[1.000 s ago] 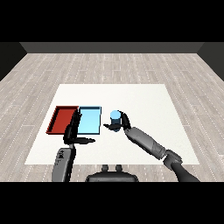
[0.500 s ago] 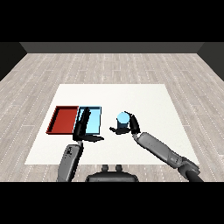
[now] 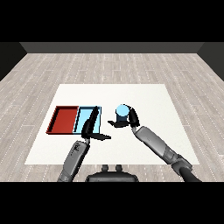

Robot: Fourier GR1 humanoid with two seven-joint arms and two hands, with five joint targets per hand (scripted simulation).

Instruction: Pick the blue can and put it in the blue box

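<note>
Right robot hand (image 3: 129, 120) is curled round the blue can (image 3: 122, 113), fingers and thumb wrapping its sides, so the can is in its hold. Can reads as upright, top face showing, and appears lifted a little off the white bench (image 3: 148, 98), though whether its base has cleared the surface is hard to tell from this angle. It sits just to the right of the light blue tray (image 3: 82, 117), not yet over it. Keeping it upright makes sense for setting it down flat inside.

Left robot hand (image 3: 89, 127) hangs over the near part of the blue tray with fingers mostly straight and thumb sticking out to the right, holding nothing. It covers part of the tray's floor, so it likely needs to stay clear of the drop spot or the can could bump it.

Red tray (image 3: 64, 120) lies touching the blue tray on its left side, well away from the can, nothing visible in it.

Judged stage: grasp done, carry toward the tray not yet begun, placing not yet done. Next move calls for keeping the can held up about where it is while the left hand comes right toward it.
</note>
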